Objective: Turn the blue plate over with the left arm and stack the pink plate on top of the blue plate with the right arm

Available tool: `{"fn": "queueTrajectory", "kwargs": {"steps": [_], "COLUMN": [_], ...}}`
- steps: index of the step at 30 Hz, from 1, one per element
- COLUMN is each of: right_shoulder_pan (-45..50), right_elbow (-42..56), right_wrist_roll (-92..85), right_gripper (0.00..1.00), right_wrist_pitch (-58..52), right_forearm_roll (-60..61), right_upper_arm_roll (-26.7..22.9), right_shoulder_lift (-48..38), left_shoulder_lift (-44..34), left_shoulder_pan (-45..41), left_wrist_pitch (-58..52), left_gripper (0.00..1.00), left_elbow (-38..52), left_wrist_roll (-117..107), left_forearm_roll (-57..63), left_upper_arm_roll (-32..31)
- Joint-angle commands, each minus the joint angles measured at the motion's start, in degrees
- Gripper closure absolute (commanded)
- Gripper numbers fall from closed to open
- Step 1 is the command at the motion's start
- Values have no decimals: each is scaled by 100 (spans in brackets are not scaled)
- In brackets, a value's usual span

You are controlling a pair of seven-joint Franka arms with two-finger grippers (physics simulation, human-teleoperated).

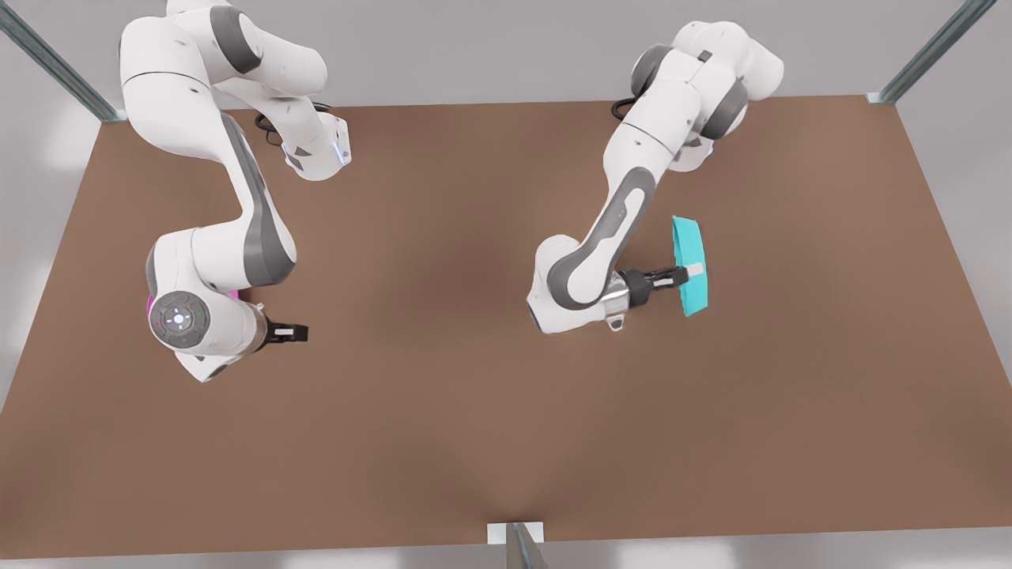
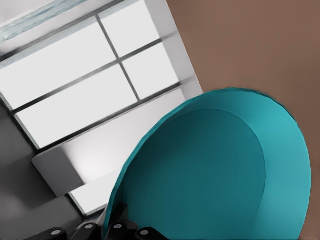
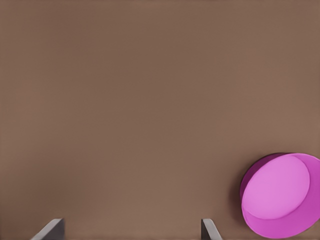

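Note:
My left gripper [image 1: 688, 271] is shut on the rim of the blue plate [image 1: 694, 296], which hangs on edge, nearly vertical, above the brown table at the front view's right. In the left wrist view the blue plate [image 2: 215, 170] looms close, its hollow inside facing the camera, with the gripper [image 2: 117, 229] at its rim. My right gripper [image 1: 294, 333] hovers open and holds nothing at the front view's left. A sliver of the pink plate [image 1: 234, 294] peeks out from behind that arm. The pink plate [image 3: 282, 195] lies on the table, off to the side of the right gripper [image 3: 131, 232].
The brown table [image 1: 443, 379] is bordered by metal frame posts at the back corners [image 1: 885, 96] and at the middle of the front edge [image 1: 515, 541]. A bright window [image 2: 90, 95] lies beyond the table edge in the left wrist view.

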Motion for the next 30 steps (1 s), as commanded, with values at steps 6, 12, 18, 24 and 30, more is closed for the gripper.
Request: {"fn": "queueTrajectory", "kwargs": {"steps": [6,12,18,24,30], "right_shoulder_pan": [-9,-9,-9,-18,-9], "right_elbow": [0,0,0,0,0], "right_wrist_roll": [-40,-49,-75,-75,-75], "right_gripper": [0,0,0,0,0], "right_wrist_pitch": [9,44,53,53,62], "right_forearm_roll": [-44,-62,-62,-105,-105], "right_upper_arm_roll": [0,0,0,-9,-9], "right_shoulder_lift": [39,47,47,83,83], "left_shoulder_lift": [486,837,1171,1584,1734], "left_shoulder_pan": [-835,-1626,-2118,-2399,-2549], "left_wrist_pitch": [246,360,272,219,219], "left_gripper": [79,79,79,79,79], "left_elbow": [18,53,193,465,483], "left_wrist_roll": [-938,-1361,-1378,-1606,-1668], "left_forearm_roll": [381,557,970,1005,970], "left_upper_arm_roll": [2,2,10,10,2]}}
